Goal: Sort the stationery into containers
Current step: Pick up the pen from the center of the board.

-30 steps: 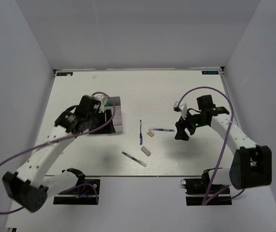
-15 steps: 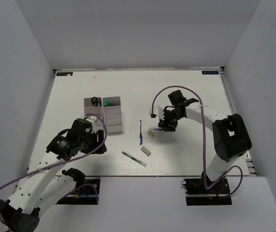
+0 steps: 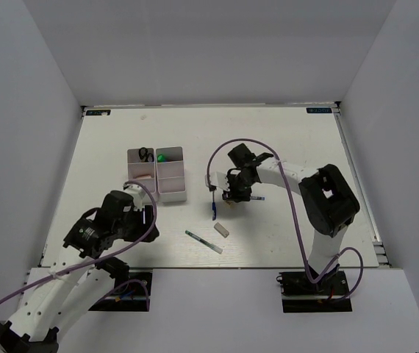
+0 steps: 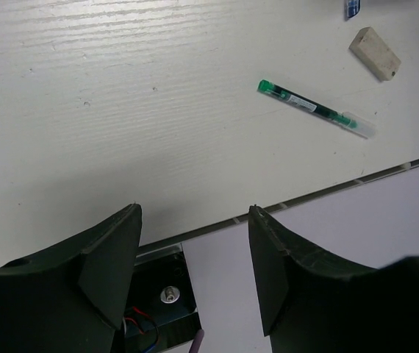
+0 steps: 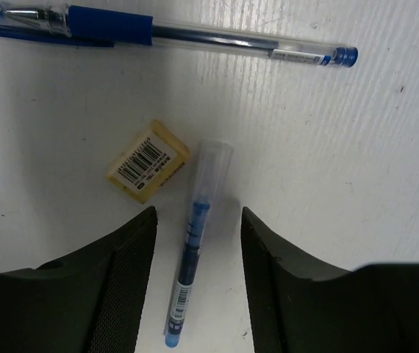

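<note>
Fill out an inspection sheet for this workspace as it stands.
Surface: white table, no spills seen.
Job's things: two trays side by side, with scissors and green-capped marker in their far compartments. Loose on the table: blue pen, thin pen, labelled eraser, green pen, beige eraser.
Clutter: nothing seen.
Grippers: left gripper open and empty over the table's near edge; right gripper open, one finger on either side of the thin pen.
Cables: purple cables loop off both arms.
Surroundings: white walls on three sides.
</note>
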### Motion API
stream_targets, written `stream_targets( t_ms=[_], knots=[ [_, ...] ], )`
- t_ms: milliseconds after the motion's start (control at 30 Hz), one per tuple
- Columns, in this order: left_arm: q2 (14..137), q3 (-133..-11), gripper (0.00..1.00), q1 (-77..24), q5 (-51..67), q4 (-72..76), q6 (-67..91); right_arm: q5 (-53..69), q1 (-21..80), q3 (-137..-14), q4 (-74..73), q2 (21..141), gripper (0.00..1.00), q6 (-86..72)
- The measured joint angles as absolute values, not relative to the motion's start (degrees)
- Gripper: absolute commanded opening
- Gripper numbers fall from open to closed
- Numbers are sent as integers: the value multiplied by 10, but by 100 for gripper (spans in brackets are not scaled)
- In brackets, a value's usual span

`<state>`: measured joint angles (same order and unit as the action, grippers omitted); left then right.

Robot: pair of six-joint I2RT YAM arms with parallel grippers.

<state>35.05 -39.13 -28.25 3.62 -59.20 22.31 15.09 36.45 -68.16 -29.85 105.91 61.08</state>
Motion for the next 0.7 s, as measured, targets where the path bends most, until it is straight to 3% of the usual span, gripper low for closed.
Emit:
stream_targets(
  t_ms=[167, 200, 300, 367, 500, 700],
  knots=[
    [342, -390, 68, -283, 40, -598, 227, 131, 381, -682, -297, 1061, 36, 620],
    [341, -390, 68, -283, 40, -599, 228, 128, 384, -684, -298, 1062, 28, 620],
    [335, -389, 68, -283, 40, -603, 230, 125, 388, -693, -305, 1069, 17, 624],
    [328, -389, 68, -283, 40, -608, 230, 130, 387, -706, -321, 1077, 17, 631],
    [319, -390, 66, -283, 40, -617, 231, 149, 383, -744, -378, 1099, 2, 646],
    [319, -390, 64, -283, 41, -627, 234, 158, 382, -789, -458, 1117, 0, 632]
  ],
)
